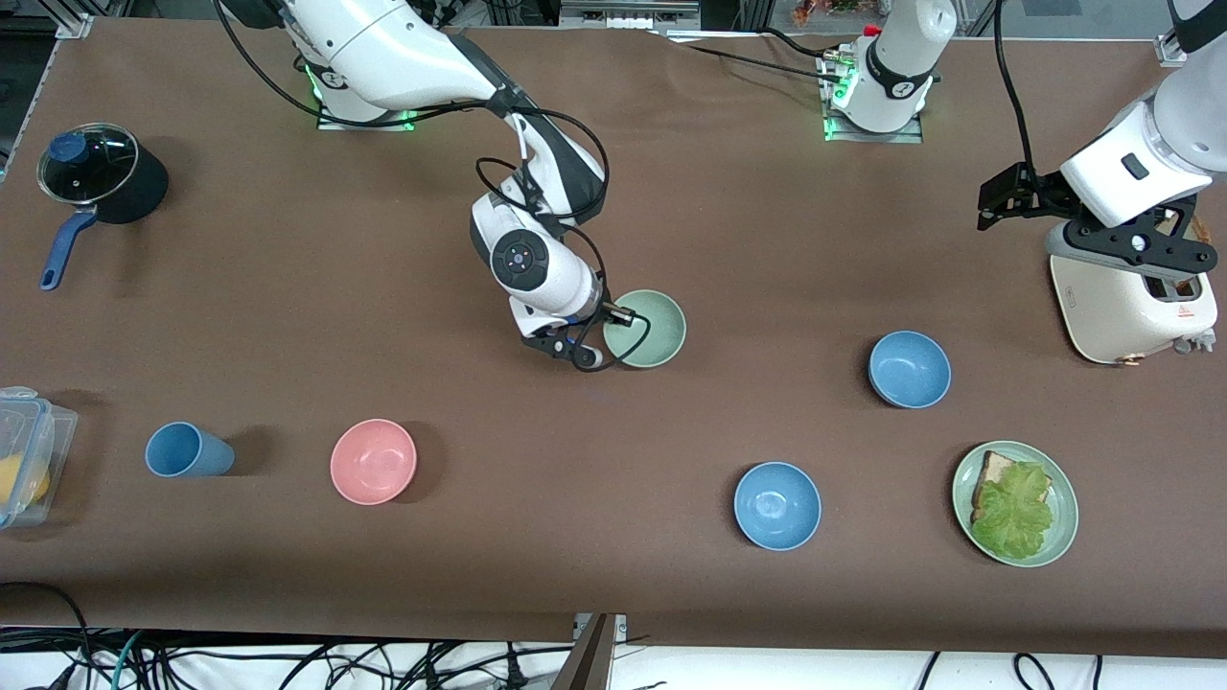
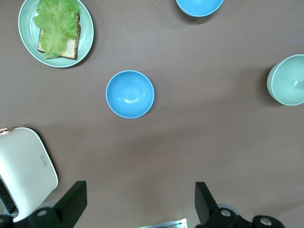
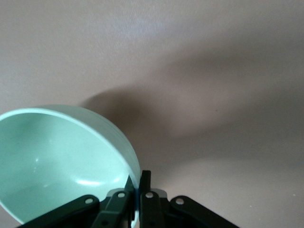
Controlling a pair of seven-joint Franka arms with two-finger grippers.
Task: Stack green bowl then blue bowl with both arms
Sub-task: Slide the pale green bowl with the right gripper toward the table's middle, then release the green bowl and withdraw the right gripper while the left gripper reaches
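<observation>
I am working in a robotics lab: brown-covered counter (image 1: 288, 575), bolted arm bases (image 1: 877, 120), aluminium framing, loose cables (image 1: 288, 661) along the edge.

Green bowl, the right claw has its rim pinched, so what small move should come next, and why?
Probably a short move down to the table, then letting go. The right claw is shut on the rim of the green bowl, which seems barely off the table, if at all. Setting it down would free the claw. The left claw waits open above the table, near the toaster.
</observation>
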